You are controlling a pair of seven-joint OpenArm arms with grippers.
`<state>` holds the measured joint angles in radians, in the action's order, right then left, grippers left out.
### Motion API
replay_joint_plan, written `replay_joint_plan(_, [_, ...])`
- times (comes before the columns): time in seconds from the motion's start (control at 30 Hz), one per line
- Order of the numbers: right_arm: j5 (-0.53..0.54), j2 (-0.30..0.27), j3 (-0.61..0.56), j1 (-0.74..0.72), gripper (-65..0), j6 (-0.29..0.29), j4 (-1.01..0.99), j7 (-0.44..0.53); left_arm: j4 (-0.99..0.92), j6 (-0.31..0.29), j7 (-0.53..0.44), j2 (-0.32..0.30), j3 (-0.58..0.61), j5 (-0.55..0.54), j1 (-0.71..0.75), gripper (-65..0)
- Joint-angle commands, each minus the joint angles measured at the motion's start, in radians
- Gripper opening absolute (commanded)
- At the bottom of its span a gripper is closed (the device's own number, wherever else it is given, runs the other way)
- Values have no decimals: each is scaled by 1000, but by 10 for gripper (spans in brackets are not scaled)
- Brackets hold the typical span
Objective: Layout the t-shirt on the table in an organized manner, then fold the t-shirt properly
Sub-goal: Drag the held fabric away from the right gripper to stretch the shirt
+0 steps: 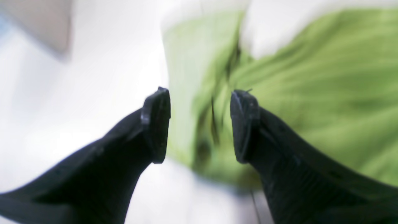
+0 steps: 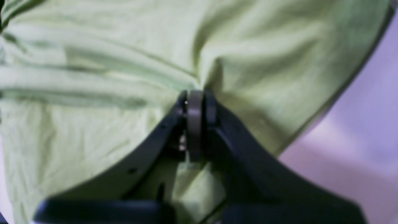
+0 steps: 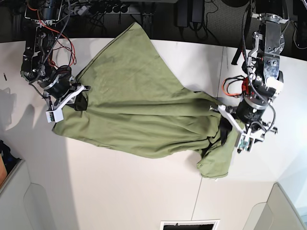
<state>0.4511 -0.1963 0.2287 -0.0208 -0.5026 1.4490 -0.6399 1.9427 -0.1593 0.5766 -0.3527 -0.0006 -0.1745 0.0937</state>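
Observation:
The olive-green t-shirt (image 3: 144,110) lies wrinkled and spread across the white table (image 3: 134,191), with one part reaching the far edge and a bunched lump at the right end (image 3: 216,160). My right gripper (image 2: 195,96) is shut on the t-shirt (image 2: 124,62), pinching a fold; in the base view it sits at the cloth's left edge (image 3: 78,99). My left gripper (image 1: 200,91) stands open over the bunched right end, its black fingers (image 1: 157,124) apart, with blurred green cloth (image 1: 311,93) showing beyond the gap. In the base view this gripper (image 3: 231,125) is beside the lump.
Cables and dark equipment (image 3: 105,7) line the table's far edge. A dark rectangular opening (image 3: 189,224) sits at the near edge, and grey panels (image 3: 29,201) fill the lower corners. A thin seam (image 3: 221,72) runs down the tabletop on the right.

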Motion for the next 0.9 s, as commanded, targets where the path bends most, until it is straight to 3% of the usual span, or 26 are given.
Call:
replay_joint_plan(0.0, [31, -2, 3, -17, -650, -7, 55, 16, -2, 10, -21, -11, -7, 3, -45, -317])
replay_joint_plan(0.2, [39, 18, 3, -18, -650, -10, 151, -10, -275, 2, -109, -11, 18, 5, -196, -317])
replay_joint_plan(0.33, [19, 41, 2, -18, -650, -11, 151, -8, -489, -86, -206, -10, 60, 10, -289, -317])
replay_joint_plan(0.47, [16, 58, 2, -18, -650, -10, 151, -8, -557, -100, -222, -10, 101, -9, -333, -317])
replay_joint_plan(0.57, [1, 61, 3, -18, -447, -10, 153, -15, -557, -100, -223, -4, 112, -7, -346, -317])
replay_joint_plan(0.6, [1, 61, 7, -18, -421, -10, 160, -26, -557, -100, -225, 2, 112, -2, -346, -317])
replay_joint_plan(0.87, [17, 61, 77, -18, -421, -9, 316, -97, -557, -101, -237, 6, 114, 104, -340, -317])
